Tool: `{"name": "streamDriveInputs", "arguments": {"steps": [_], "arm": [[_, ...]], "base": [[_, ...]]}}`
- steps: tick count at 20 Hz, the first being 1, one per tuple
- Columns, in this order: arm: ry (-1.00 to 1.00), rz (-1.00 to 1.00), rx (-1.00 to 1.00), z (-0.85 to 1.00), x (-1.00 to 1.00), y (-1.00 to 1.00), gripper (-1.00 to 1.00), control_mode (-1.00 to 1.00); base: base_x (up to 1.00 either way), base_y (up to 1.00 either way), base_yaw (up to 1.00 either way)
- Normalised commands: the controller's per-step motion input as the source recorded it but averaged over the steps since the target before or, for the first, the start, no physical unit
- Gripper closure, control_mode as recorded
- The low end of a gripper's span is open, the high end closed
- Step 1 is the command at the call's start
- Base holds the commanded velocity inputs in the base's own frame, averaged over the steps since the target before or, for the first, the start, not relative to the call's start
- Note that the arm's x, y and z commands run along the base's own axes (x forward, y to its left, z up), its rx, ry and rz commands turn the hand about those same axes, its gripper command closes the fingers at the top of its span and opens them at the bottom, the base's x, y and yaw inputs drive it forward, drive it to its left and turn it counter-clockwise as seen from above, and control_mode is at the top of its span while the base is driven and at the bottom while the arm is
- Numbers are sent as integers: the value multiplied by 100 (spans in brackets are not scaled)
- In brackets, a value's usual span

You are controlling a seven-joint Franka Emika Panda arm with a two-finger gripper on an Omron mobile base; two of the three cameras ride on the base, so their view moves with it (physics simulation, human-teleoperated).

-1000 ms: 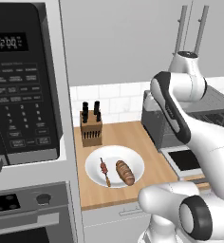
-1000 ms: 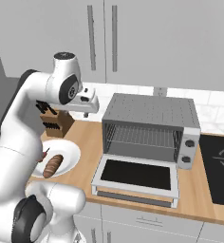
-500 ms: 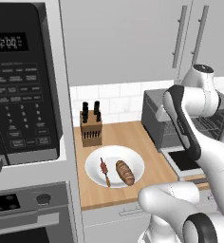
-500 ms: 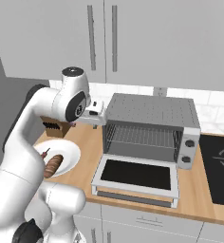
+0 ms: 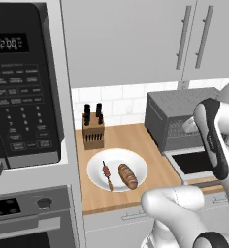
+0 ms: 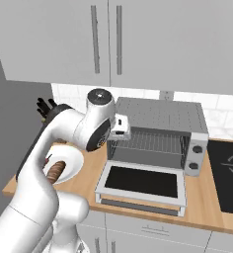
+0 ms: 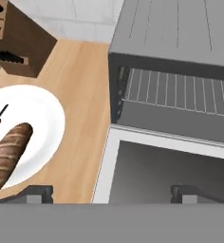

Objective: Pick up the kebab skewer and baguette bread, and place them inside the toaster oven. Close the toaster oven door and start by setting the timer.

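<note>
Left base view: kebab skewer (image 5: 106, 175) and baguette bread (image 5: 128, 176) lie side by side on the white plate (image 5: 98, 163), knife block (image 5: 92, 131) behind it, toaster oven (image 5: 177, 119) to the right on the wooden counter (image 5: 136, 142). Right base view: toaster oven door (image 6: 142, 184) folded down flat, wire rack (image 6: 151, 143) exposed, hand up in front of the oven's left edge. Hand view: gripper (image 7: 113, 193) spread wide, empty, fingertips (image 7: 38, 193) over the counter and the open door; bread and skewer tip at left on the plate.
</note>
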Motion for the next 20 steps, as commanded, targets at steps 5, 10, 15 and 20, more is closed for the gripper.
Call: {"name": "streamDriveInputs", "arguments": {"steps": [5,10,15,20], "arm": [[-47,50,-5,-39,-4,-75,-100,-100],[-35,45,-1,-55,2,-65,-100,-100],[-16,24,0,-21,44,-46,-100,-100],[-1,6,0,-1,76,-7,-100,-100]], "base": [[0,0,0],[0,0,0],[0,0,0],[0,0,0]]}}
